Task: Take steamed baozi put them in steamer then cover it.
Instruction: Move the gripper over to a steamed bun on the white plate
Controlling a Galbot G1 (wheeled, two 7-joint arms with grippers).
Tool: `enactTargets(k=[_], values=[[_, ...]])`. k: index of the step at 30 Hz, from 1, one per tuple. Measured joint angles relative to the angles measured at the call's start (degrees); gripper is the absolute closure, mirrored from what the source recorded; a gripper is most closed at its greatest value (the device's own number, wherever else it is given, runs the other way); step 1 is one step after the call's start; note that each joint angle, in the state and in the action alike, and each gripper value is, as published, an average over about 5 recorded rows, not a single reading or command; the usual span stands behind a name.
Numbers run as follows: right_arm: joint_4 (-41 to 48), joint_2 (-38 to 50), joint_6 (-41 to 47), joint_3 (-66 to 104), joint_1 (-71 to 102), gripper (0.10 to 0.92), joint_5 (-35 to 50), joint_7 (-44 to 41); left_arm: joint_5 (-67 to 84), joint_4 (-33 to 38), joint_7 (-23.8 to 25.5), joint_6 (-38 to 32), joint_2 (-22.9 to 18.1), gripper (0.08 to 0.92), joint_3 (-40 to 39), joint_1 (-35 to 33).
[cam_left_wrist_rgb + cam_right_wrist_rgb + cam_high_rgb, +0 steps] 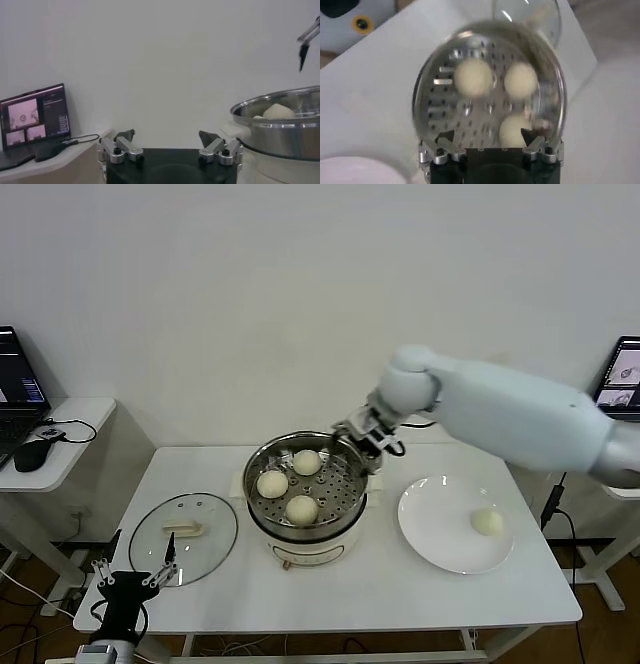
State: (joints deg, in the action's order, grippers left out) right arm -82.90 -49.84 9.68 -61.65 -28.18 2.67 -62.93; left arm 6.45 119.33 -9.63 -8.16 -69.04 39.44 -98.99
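I have the right gripper [368, 436] hanging over the far right rim of the steamer [262, 502], its fingers spread wide and holding nothing. From its wrist camera I look straight down into the steel basket [432, 107], where the nearest bun [512, 131] sits between the open fingertips but clear of them.

Three buns lie in the basket: one at the far side [307, 462], one to the left [272, 483] and one at the near side [302, 509]. They sit close together without stacking. The fourth bun [487, 522] rests alone on the white plate [430, 539], to the right of the steamer.

The glass lid [205, 554] lies flat on the table [400, 599] to the left of the steamer, handle up, well apart from the basket.

My left gripper [132, 574] waits well above the near left edge of the table, just beside the lid, fingers wide and empty.
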Motion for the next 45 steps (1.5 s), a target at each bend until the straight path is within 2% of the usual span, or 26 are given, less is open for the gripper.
enactTargets(k=[9,17,30,45], values=[[1.85,11.56,1.64,8.24,9.42,0.202,-4.96,-1.05,-0.33,-0.89,0.17,0.22,0.73,0.177,-0.48,0.28],[5.45,15.63,0.76,17.87,21.00,0.203,-10.73,-1.19,-0.84,-1.05,0.21,0.27,0.69,0.177,-0.34,-0.32],[13.42,14.32,-1.67,29.71,35.23,0.202,-19.05,-0.04,-1.23,-0.57,0.20,0.25,0.11,0.177,0.29,-1.65],[23.50,7.99,-3.50,34.93,39.47,0.207,-24.80,1.75,-1.28,-0.34,0.19,0.18,-0.05,0.177,0.48,-2.04]])
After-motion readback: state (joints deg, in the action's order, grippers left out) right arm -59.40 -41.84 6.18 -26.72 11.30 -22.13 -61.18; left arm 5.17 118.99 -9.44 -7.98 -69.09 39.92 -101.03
